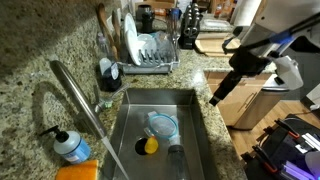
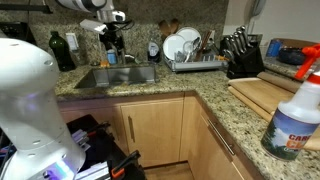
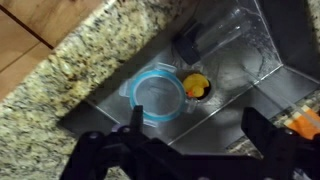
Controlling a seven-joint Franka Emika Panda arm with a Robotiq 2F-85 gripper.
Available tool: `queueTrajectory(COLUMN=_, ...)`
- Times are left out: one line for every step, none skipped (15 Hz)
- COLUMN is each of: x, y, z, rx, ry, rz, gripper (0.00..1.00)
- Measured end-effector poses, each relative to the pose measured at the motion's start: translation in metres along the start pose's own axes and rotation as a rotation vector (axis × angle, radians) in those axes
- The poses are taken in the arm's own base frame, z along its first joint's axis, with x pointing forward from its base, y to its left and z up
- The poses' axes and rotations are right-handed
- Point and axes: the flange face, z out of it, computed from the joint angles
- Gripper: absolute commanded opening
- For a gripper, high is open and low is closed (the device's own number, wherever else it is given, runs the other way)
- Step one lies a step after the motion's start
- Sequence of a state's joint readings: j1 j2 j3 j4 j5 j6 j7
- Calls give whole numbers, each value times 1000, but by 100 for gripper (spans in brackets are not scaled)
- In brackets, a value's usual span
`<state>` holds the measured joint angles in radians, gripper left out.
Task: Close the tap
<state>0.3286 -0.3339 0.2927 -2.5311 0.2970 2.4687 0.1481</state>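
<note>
My hand (image 1: 213, 101) hangs wide open and empty over the sink's (image 1: 160, 92) three-o'clock rim, presumably staged to reach the tap (image 1: 82, 98) arching in from nine o'clock.

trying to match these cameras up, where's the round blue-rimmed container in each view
In an exterior view: the blue-rimmed container lies in the sink, near the picture's centre, just above a yellow item.
In an exterior view: not visible; the sink is seen too flat to show its inside.
Wrist view: near centre, left of the yellow item.
Shared landmark: the steel sink.
</note>
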Motion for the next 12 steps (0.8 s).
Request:
queueTrajectory(x=4, y=-14, z=9, rx=7, ry=50, rz=-30, gripper=100)
queueTrajectory(x=11, y=-23, z=15, rx=10, ry=112, rz=-57, gripper=100)
queueTrajectory(x=19, y=-27, z=19, rx=13, ry=176, rz=-78, gripper=100)
queueTrajectory(x=27, y=-29, z=24, rx=18, ry=232, rz=-89, gripper=100)
queueTrajectory(x=33, y=-26, z=31, rx=27, ry=254, rz=-77, gripper=100)
queueTrajectory(x=40, y=-21, z=40, rx=31, ry=244, rz=-53, gripper=100)
queueTrajectory(x=48, y=-15, z=49, rx=38, ry=220, rz=-19, gripper=100)
queueTrajectory(x=54, y=-10, z=55, rx=43, ry=204, rz=5, gripper=100)
queueTrajectory(x=59, y=-8, z=59, rx=46, ry=197, rz=16, gripper=100)
queueTrajectory(x=62, y=-8, z=60, rx=49, ry=195, rz=19, gripper=100)
queueTrajectory(x=63, y=-9, z=61, rx=50, ry=194, rz=19, gripper=100)
queueTrajectory(x=63, y=-7, z=60, rx=47, ry=196, rz=24, gripper=100)
